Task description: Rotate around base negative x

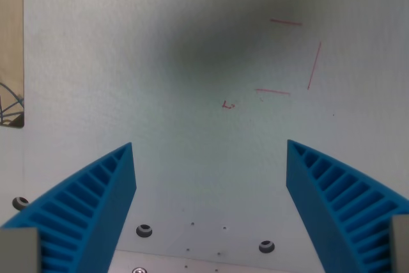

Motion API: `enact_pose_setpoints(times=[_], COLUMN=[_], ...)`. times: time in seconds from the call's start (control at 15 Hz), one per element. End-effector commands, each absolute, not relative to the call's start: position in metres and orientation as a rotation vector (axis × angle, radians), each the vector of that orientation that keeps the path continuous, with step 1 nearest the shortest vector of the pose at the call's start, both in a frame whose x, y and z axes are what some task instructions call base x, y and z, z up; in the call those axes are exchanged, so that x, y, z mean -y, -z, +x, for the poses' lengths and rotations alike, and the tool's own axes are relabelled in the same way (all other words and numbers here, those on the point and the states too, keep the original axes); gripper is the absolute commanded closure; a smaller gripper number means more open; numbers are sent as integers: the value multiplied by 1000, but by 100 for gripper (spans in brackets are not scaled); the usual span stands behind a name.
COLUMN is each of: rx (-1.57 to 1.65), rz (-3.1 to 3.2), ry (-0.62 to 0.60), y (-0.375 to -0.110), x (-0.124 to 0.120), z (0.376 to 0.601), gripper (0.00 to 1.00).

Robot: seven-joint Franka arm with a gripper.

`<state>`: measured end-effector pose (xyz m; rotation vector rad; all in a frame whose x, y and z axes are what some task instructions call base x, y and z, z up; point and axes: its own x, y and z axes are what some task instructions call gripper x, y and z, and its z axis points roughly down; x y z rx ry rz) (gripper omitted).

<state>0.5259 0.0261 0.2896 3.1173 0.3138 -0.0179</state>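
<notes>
the wrist view looks down on a pale white table [96, 62] with the gripper [211, 158] spread wide: its two blue ribbed fingers [96, 202] rise from the lower left and lower right corners of the frame, with the jaws standing far apart and nothing between them, only bare surface showing in the gap. no separate object to be handled lies in view. in the upper right of the frame thin red pen lines [295, 55] mark out part of a rectangle, with a small red scribble [228, 104] just right of centre. a soft dark shadow [217, 43] spreads across the upper middle of the table, touching the red marks. along the bottom edge sit dark round screw heads [144, 230], one at lower centre-left, one at lower centre-right and one at the far left edge, beside a few tiny holes. at the upper left edge a tan strip [11, 43] borders the table, with some blue wire showing at its lower end.
</notes>
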Motion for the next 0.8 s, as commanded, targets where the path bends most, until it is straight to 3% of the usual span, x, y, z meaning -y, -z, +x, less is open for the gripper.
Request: enact_pose_setpoints(times=[0.07,0.8], rx=[-313,-299], rz=[3106,2979], ry=[14,33], y=[-291,-291], x=[-26,-26], z=[526,526], gripper=[0,0])
